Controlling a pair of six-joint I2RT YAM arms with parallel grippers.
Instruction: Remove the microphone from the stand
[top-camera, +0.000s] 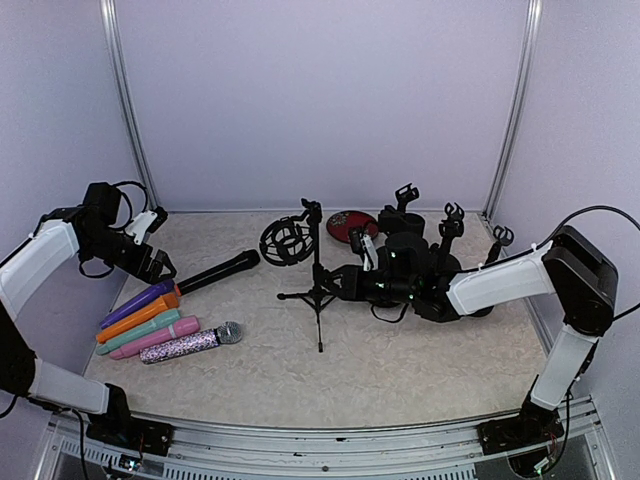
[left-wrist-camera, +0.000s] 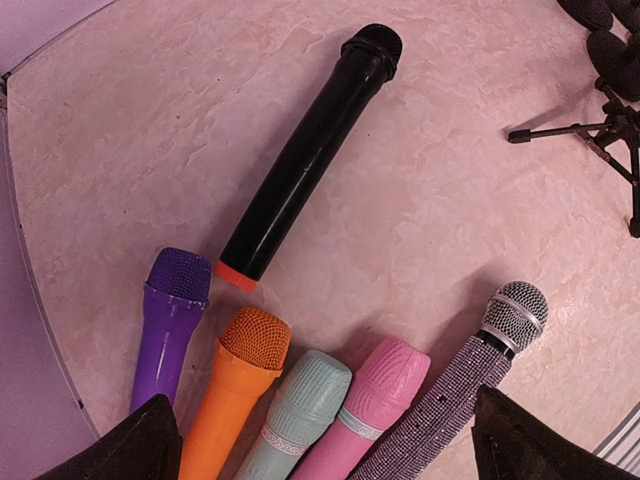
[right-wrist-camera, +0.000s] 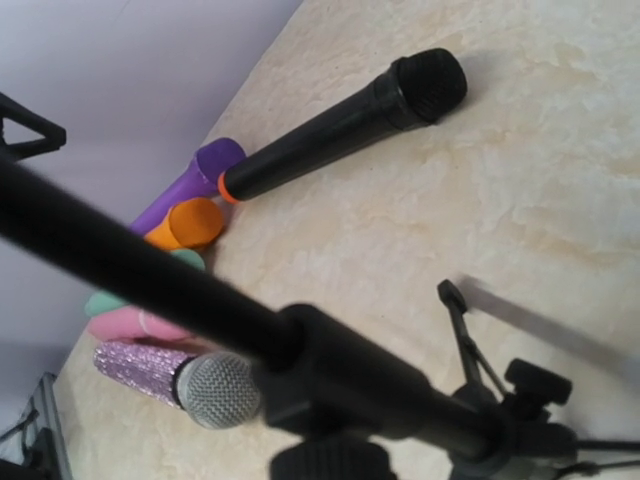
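Top external view: the stand (top-camera: 318, 288) is upright on the table (top-camera: 400, 370) and its top clip looks empty. The black microphone (top-camera: 218, 272) lies flat to the stand's left, well apart from it, so I judge the removal done. The right arm reaches low and nearly level toward the stand, with the right claw (top-camera: 345, 283) at the pole, probably to steady it. The left arm bends in from far left of the stand, and the left claw (top-camera: 158, 268) hangs just past the microphone's tail. Left wrist view: the fingertips (left-wrist-camera: 130, 450) sit at the frame's lower corners, spread wide with nothing between them, above a row of coloured microphones (left-wrist-camera: 300, 395) beside the black one. Right wrist view: the stand's pole crosses close and blurred. No fingers show, so I cannot tell whether that claw grips.
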